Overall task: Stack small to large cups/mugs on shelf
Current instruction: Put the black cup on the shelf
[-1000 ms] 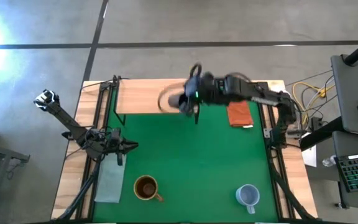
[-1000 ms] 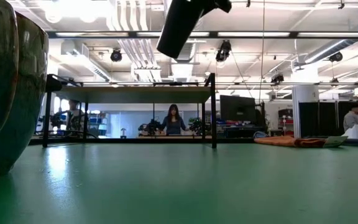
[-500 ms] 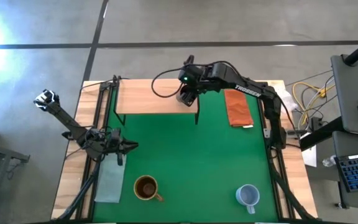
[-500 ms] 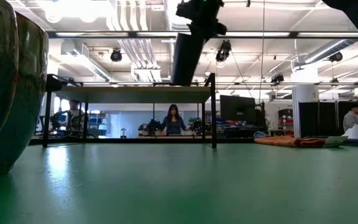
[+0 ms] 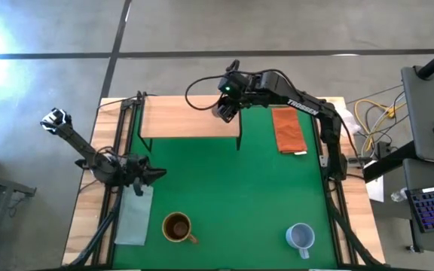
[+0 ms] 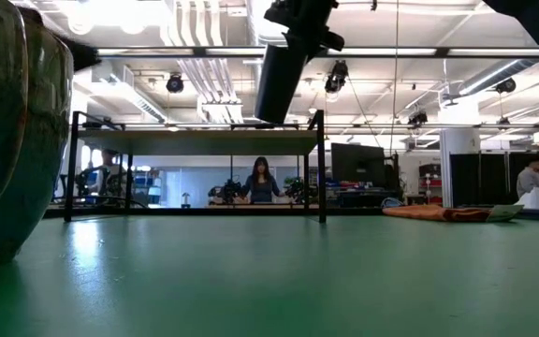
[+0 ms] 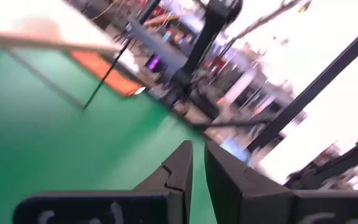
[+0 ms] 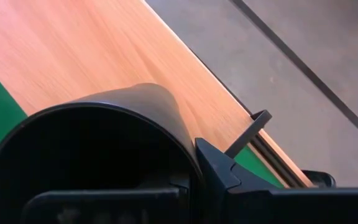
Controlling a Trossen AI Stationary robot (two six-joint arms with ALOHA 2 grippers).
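Observation:
My right gripper (image 5: 225, 111) is shut on the small black cup (image 6: 279, 80) over the right end of the wooden shelf (image 5: 187, 118). The cup's lower end hangs just above the board. The brown-mustard mug (image 5: 176, 226) stands on the green mat near the front, left of centre. The pale blue-grey mug (image 5: 300, 236) stands at the front right. My left gripper (image 5: 154, 173) is shut and empty, raised over the mat's left edge. My right gripper holds the black cup at its rim (image 8: 189, 157). One finger (image 8: 224, 175) lies outside on the wall; the other is lost in the cup's dark hollow. The fingers come slanting down from the table's right. The cup is lifted clear of the shelf, tilted.
An orange cloth (image 5: 288, 129) lies on the mat right of the shelf. A pale cloth (image 5: 134, 214) lies at the mat's left edge below my left gripper. The shelf's thin black legs (image 6: 322, 168) stand at its corners. People show in the room behind the table.
My right gripper has carried the black cup toward the table's far edge and down, to just over the shelf's right end. The cup has tipped from a strong slant to nearer upright. My left arm has shifted a little at the left edge.

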